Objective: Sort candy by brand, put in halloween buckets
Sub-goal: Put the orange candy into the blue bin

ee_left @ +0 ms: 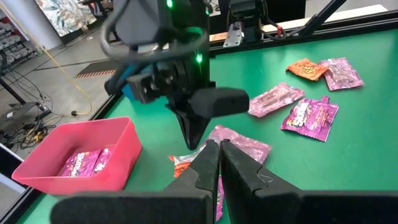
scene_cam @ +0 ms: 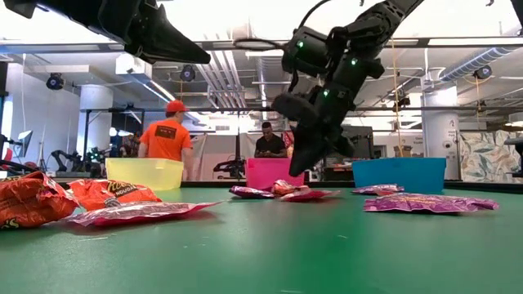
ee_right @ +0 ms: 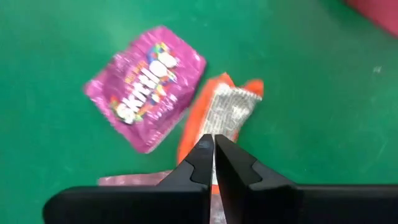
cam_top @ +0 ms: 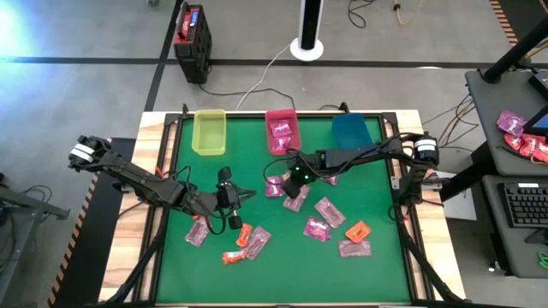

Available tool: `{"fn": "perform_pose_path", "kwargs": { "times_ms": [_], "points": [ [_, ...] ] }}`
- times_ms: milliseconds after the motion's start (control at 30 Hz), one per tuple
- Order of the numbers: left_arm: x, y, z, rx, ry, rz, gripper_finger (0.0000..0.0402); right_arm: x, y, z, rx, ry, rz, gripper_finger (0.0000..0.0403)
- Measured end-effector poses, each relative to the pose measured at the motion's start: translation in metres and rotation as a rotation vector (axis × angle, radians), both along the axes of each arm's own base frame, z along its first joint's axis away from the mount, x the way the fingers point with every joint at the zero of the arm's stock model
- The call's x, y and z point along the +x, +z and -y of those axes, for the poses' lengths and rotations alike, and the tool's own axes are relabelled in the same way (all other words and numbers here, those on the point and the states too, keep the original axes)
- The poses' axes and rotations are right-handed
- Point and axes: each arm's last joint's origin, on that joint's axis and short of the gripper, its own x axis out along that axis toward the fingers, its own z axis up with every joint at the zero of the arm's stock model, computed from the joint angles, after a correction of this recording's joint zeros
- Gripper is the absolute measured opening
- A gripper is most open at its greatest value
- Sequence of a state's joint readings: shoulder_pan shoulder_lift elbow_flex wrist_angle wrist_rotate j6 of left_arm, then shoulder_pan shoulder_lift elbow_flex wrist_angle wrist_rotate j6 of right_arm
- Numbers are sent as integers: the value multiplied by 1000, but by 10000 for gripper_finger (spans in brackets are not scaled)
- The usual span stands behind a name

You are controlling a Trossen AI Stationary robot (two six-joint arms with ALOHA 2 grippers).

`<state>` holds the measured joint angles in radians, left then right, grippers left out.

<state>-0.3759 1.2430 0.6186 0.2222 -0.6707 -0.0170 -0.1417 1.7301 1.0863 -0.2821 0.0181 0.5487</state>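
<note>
Orange packet [ee_right: 219, 118] flat on the mat, overlapping a magenta packet [ee_right: 146, 87] and a pale pink one, just in front of the pink bin [cam_top: 282, 131]. Right gripper [ee_right: 214, 163] poised directly above, fingers pressed together, nothing held. Risk: descent without spreading would push the packet aside; spread wide, could snag its neighbours too and mix brands. Left gripper [ee_left: 219, 163] above the mat's left half, also pressed together and empty; close enough for arms to clash.

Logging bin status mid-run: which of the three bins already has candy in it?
The pink-red bin, the middle of the three at the table's far edge, holds pink packets. The yellow-green bin and blue-teal bin on either side look empty.
</note>
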Motion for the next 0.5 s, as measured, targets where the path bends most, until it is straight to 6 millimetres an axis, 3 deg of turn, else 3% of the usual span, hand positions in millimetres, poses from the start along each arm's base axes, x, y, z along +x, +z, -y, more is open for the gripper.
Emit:
{"fn": "perform_pose_path", "kwargs": {
  "times_ms": [233,500],
  "points": [
    [0,0,0,-6,3,3,0,-3,15,0,-14,10,39,9],
    [0,0,0,-16,5,5,0,2,1,-2,-2,-15,15,31]
  ]
}}
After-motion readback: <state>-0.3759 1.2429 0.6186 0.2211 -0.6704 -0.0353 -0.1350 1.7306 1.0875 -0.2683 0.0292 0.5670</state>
